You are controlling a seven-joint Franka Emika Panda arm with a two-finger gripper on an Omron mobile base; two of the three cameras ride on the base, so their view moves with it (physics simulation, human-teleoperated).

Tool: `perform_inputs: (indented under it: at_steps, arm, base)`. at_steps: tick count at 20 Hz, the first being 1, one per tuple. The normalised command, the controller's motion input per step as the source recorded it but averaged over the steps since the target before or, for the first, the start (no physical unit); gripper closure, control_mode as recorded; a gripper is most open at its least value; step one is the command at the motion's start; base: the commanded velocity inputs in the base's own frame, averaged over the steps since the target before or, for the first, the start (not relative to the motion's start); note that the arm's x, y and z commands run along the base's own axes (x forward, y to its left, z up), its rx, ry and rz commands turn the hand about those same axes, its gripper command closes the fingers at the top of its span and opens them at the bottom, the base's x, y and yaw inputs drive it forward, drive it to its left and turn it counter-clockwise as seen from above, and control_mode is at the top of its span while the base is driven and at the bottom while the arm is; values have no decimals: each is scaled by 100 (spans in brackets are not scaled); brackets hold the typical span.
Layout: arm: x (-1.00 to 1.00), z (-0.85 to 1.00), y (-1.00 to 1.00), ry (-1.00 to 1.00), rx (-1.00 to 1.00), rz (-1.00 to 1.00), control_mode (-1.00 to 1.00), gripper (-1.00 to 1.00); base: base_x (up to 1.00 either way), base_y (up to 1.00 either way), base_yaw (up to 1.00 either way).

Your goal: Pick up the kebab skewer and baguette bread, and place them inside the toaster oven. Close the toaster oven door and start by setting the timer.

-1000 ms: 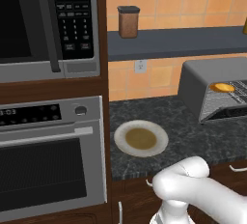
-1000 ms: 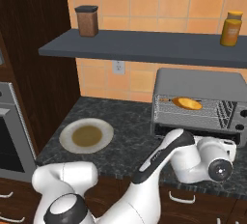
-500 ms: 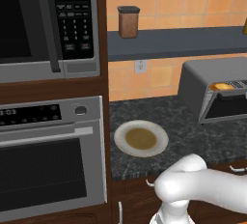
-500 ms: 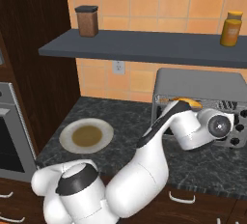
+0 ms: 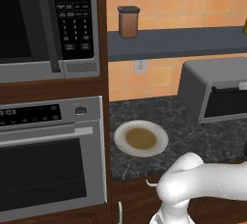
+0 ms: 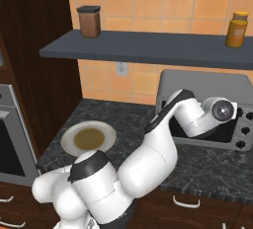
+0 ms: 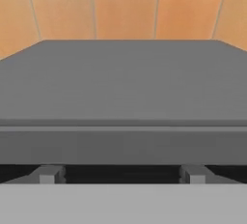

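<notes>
The boxy grey metal toaster oven [image 5: 212, 90] sits far right, its dark glass door [image 5: 226, 103] shut. A round white plate [image 5: 141, 138] lies left of it. Whether the fingers are parted, I cannot tell.

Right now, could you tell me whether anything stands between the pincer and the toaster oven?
Nothing visible does. The hand view faces the toaster oven up close, its grey top and front edge unobstructed. The plate lies apart on the counter, well to the left.
</notes>
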Motion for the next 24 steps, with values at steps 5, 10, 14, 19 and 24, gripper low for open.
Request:
perform_inputs:
  at_steps: [5,10,14,19,24]
  arm:
    - [36,-1,0,0,0,-1,-100,-100]
    - [5,23,0,0,0,-6,-100,-100]
    - [0,49,-2,0,1,-6,-100,-100]
    - [-46,3,-47,-2,1,0,-100,-100]
    - [-55,-14,-82,-6,3,0,-100,-100]
  base:
    - [0,0,0]
    - [0,0,0]
    - [0,0,0]
    - [0,0,0]
    - [0,0,0]
